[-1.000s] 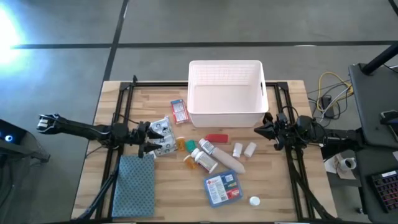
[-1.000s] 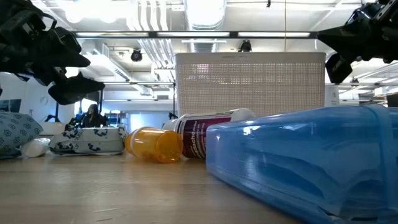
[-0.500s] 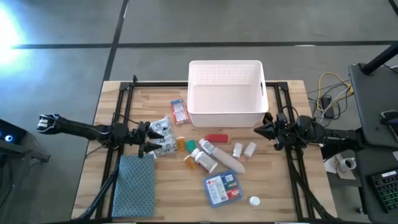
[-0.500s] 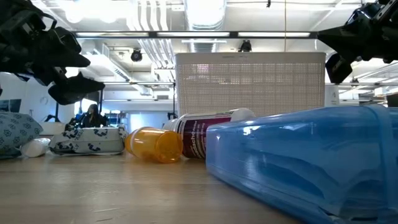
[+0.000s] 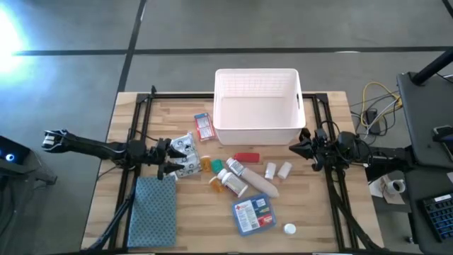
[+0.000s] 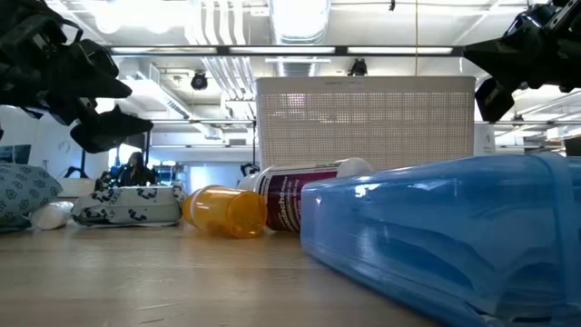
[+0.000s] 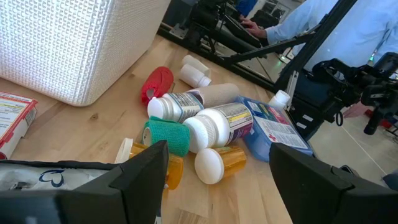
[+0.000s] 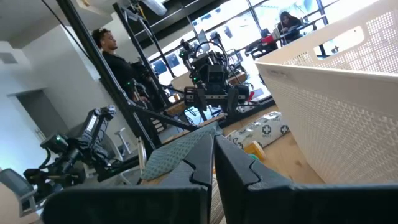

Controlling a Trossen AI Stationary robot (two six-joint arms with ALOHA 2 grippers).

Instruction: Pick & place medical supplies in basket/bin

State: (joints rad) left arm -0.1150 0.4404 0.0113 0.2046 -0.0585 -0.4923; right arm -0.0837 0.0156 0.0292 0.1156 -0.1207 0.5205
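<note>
The white perforated bin (image 5: 256, 106) stands at the table's far middle. In front of it lie a red-white small box (image 5: 203, 127), silvery blister packs (image 5: 186, 153), a red tube (image 5: 245, 157), white pill bottles (image 5: 234, 181), orange vials (image 5: 215, 186) and a blue first-aid packet (image 5: 253, 214). My left gripper (image 5: 170, 160) hovers open by the blister packs' left edge, above the table (image 6: 107, 107); in its wrist view (image 7: 217, 158) the bottles (image 7: 214, 124) lie ahead. My right gripper (image 5: 296, 147) is shut and raised, just off the bin's near right corner (image 8: 212, 158).
A blue-grey folded cloth (image 5: 152, 212) lies at the near left. Two small white bottles (image 5: 277, 170) and a white cap (image 5: 289, 228) sit toward the right. Black frame rails (image 5: 134, 142) run along both table sides. People (image 7: 348, 37) are in the room beyond the table.
</note>
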